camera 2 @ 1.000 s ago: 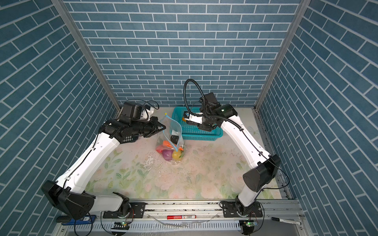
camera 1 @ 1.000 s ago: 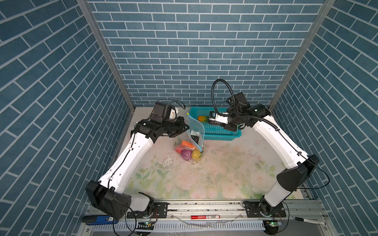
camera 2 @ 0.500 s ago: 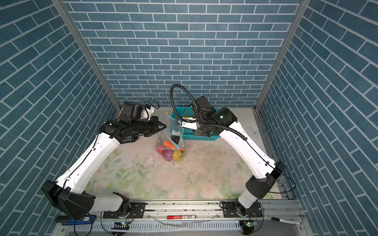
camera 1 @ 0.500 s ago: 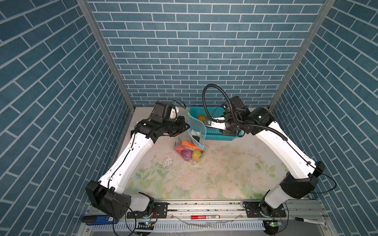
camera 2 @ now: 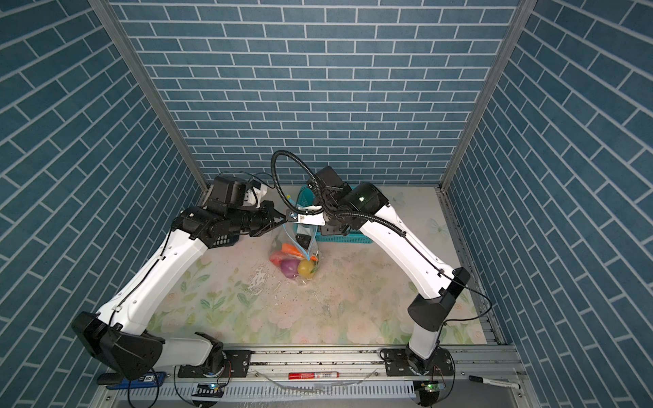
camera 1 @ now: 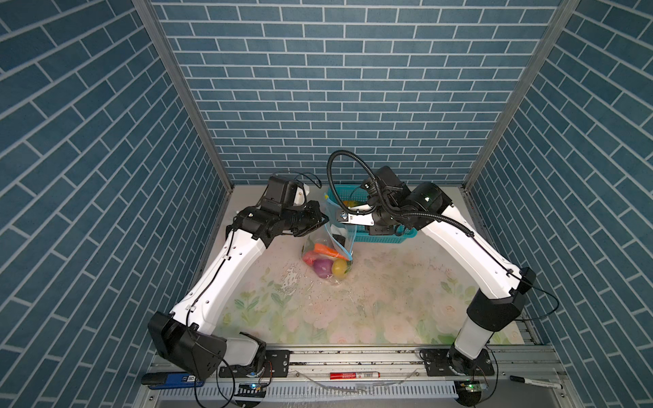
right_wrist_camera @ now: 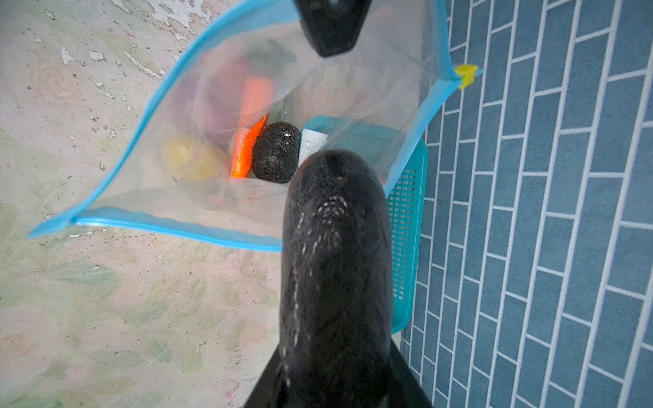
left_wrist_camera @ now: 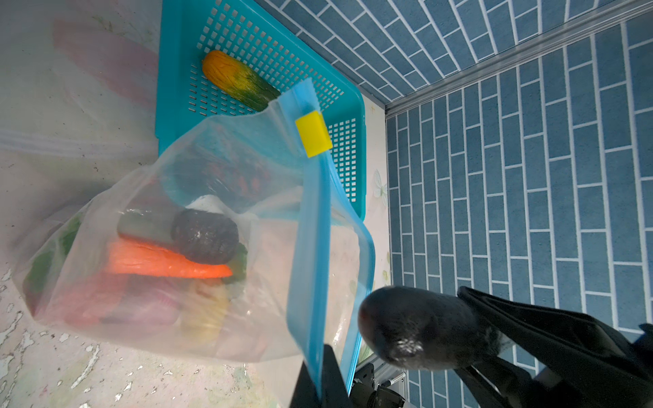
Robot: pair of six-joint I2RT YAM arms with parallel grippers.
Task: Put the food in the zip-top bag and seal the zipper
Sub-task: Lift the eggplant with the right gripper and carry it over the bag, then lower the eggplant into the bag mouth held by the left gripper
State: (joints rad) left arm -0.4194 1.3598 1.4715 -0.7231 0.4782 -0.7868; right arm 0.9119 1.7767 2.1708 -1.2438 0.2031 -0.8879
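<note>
The clear zip-top bag [camera 1: 340, 233] stands open on the mat and holds an orange carrot [left_wrist_camera: 166, 263], a purple onion [camera 1: 323, 267], a yellow fruit [camera 1: 339, 267], a red piece [camera 1: 310, 257] and a dark piece [left_wrist_camera: 205, 236]. My left gripper [left_wrist_camera: 323, 379] is shut on the bag's light-blue zipper [left_wrist_camera: 314, 247] and holds the mouth up. The yellow slider [left_wrist_camera: 313, 133] sits at the strip's far end. My right gripper [right_wrist_camera: 335, 385] is shut on a dark eggplant [right_wrist_camera: 335, 265], whose tip hangs just over the near rim of the bag's mouth.
The teal mesh basket [camera 1: 385, 240] stands right behind the bag against the back wall, with an orange-green cucumber-like piece [left_wrist_camera: 240, 81] in it. Brick walls close in the sides. A red marker [camera 1: 354, 375] lies on the front rail.
My right arm has swung left from over the basket to the bag's mouth, carrying the eggplant. The left arm and the bag have stayed put.
</note>
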